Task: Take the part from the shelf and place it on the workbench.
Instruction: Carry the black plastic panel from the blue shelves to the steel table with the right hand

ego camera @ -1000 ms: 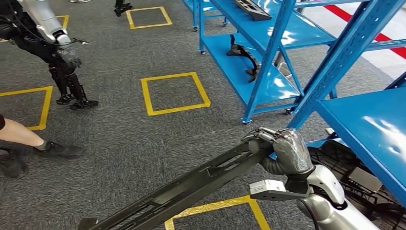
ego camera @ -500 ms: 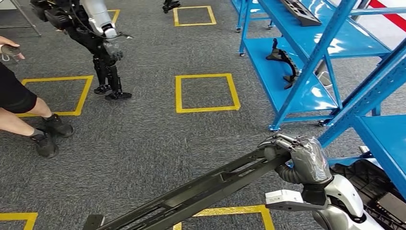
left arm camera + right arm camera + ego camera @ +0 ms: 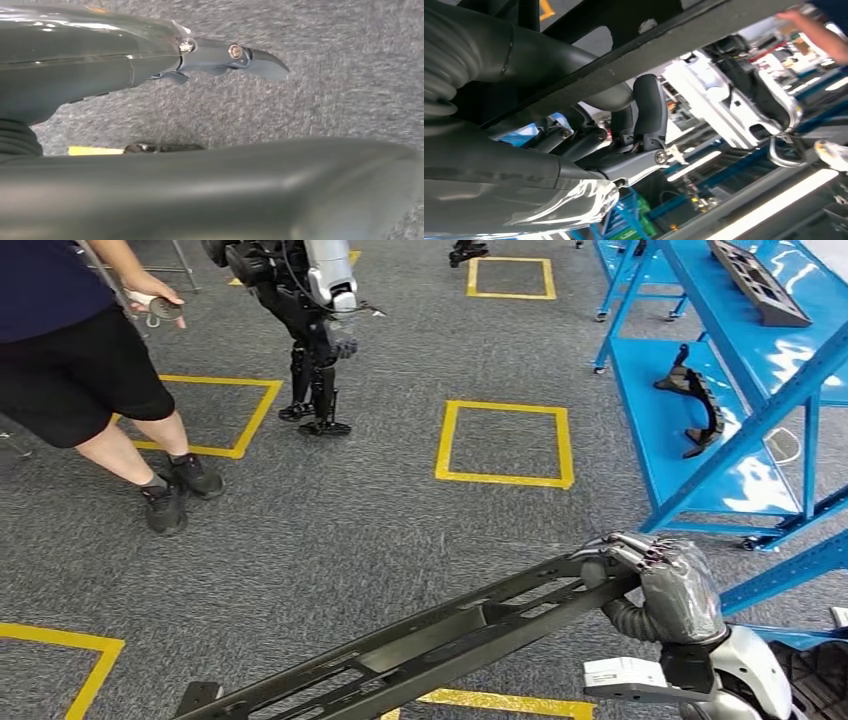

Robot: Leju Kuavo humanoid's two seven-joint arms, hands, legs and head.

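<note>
Right hand (image 3: pixel 672 585) grips end of long dark part (image 3: pixel 430 640), held over grey carpet (image 3: pixel 330 540). Left hand (image 3: pixel 100 55): grip state cannot be told. Blue shelf (image 3: pixel 700 410) beside.

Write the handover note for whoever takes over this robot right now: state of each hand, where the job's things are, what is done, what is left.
Right hand: grips one end of the long dark part, fingers wrapped over its bar.
Left hand: seen in the left wrist view close beside the part; whether it grips cannot be told.
Part: off the blue shelf, carried low over the grey carpet, running from the right hand down toward the robot's left.
Nearby: a person and another robot stand ahead on the left.
Done: part taken from the shelf.
Left: find the workbench, carry the part there and set it down.
</note>
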